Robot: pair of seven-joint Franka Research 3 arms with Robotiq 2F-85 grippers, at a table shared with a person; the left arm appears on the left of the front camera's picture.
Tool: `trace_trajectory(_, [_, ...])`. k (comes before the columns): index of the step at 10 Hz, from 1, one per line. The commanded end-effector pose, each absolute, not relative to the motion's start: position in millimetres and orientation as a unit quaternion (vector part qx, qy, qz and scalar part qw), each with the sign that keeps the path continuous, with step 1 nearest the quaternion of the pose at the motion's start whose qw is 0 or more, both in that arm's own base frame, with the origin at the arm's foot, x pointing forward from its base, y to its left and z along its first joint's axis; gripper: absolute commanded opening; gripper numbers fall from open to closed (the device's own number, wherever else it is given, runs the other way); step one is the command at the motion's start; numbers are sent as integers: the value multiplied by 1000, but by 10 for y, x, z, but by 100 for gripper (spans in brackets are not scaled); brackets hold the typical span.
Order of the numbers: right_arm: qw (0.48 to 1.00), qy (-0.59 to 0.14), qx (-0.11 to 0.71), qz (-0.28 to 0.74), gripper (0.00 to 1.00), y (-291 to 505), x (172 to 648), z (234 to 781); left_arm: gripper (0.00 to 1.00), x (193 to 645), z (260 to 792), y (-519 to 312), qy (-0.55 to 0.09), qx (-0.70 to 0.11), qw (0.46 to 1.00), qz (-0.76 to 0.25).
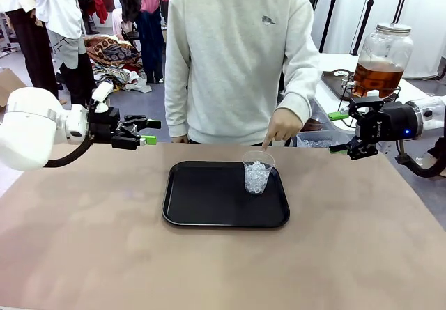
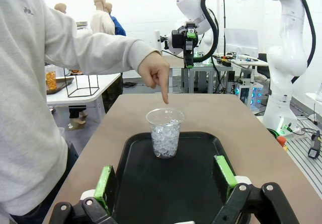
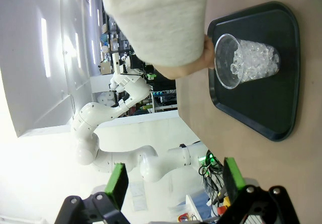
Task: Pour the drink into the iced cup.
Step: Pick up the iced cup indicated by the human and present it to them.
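Note:
A clear plastic cup (image 1: 257, 174) filled with ice stands upright near the far right corner of a black tray (image 1: 202, 198). The person's hand (image 1: 282, 125) points a finger down at its rim. Amber-brown drink (image 1: 376, 76) sits in a big glass jar on a side table behind my right arm. My left gripper (image 1: 143, 132) hovers open above the table, left of the tray, and faces the cup (image 2: 165, 133). My right gripper (image 1: 339, 132) hangs open to the tray's right, empty. The right wrist view shows the cup (image 3: 246, 60) and tray (image 3: 271, 108) beyond the open gripper (image 3: 176, 179).
The person stands at the far edge, an arm stretched over the tray. A clear tub (image 1: 313, 141) sits behind the table's far right edge. The brown tabletop (image 1: 209, 268) spreads bare around the tray. In the left wrist view the open left gripper (image 2: 164, 176) frames the tray (image 2: 136, 153).

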State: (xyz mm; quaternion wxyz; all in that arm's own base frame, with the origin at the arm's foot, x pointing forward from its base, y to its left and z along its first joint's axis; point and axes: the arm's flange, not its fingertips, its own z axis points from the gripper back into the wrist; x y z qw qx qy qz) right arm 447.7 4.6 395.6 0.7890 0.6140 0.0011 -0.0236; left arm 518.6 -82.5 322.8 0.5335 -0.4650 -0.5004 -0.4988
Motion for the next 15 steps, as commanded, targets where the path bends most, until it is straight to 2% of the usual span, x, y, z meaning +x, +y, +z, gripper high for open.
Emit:
trace_trajectory(1, [789,-1,614,-25,100,55,4478,3966,100,5168,3230,-821,-505,-465,534,-494])
trace_trajectory(13, [789,1,614,-24,100,46,4477,3956,100,5168,3230,-821,-505,-465,534,-494])
trace_trajectory(15, [775,-106,618,78,100,8,4405,4054,100,5168,3230,-821,-505,-465,534,-494])
